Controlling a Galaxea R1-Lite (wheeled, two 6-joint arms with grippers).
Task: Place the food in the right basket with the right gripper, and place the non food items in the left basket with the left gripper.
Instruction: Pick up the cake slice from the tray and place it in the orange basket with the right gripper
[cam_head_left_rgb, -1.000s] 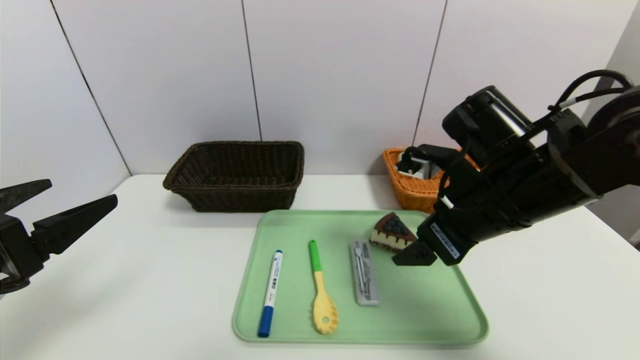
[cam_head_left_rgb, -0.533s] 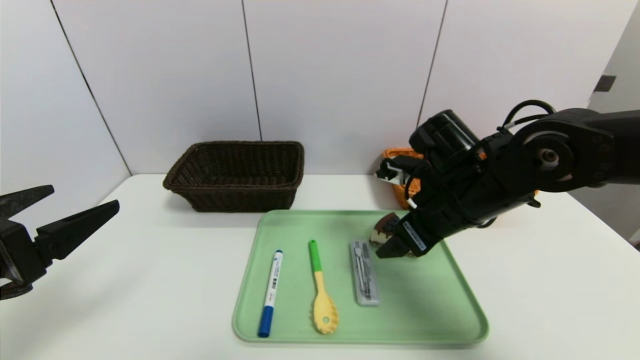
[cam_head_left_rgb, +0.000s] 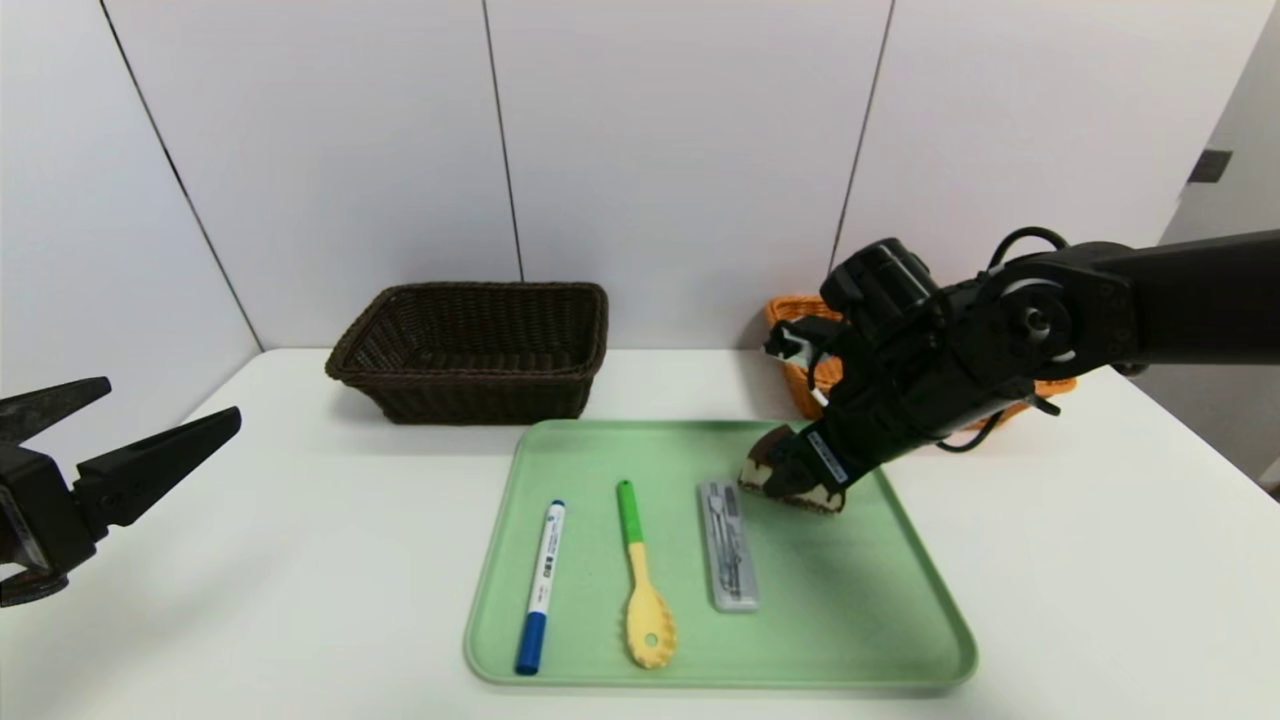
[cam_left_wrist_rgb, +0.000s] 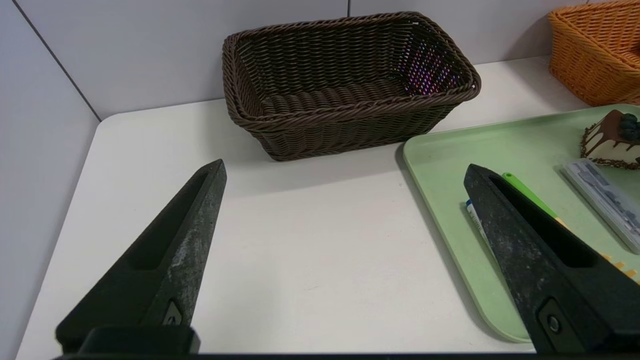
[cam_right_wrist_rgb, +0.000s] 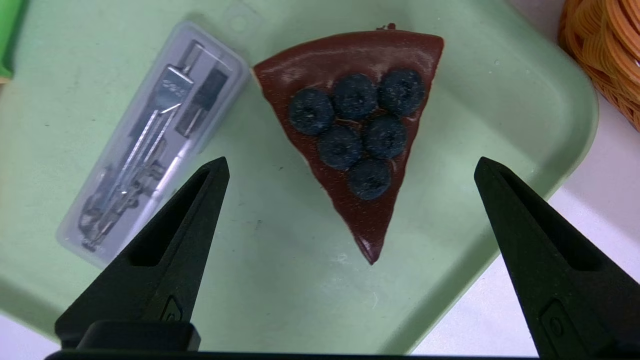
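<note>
cake wedge — chocolate-brown, berry-topped

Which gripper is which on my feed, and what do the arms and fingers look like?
Both grippers are black with two pointed, hollowed fingers. The right gripper sits on a bulky black arm with looping black cables and a white label. The left gripper looks scuffed.

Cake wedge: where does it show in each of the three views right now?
Head: cake wedge at the tray's far right, partly behind the right gripper.
Left wrist: at the right edge.
Right wrist: centred between the open fingers.
Shared landmark: grey case alongside it.
</note>
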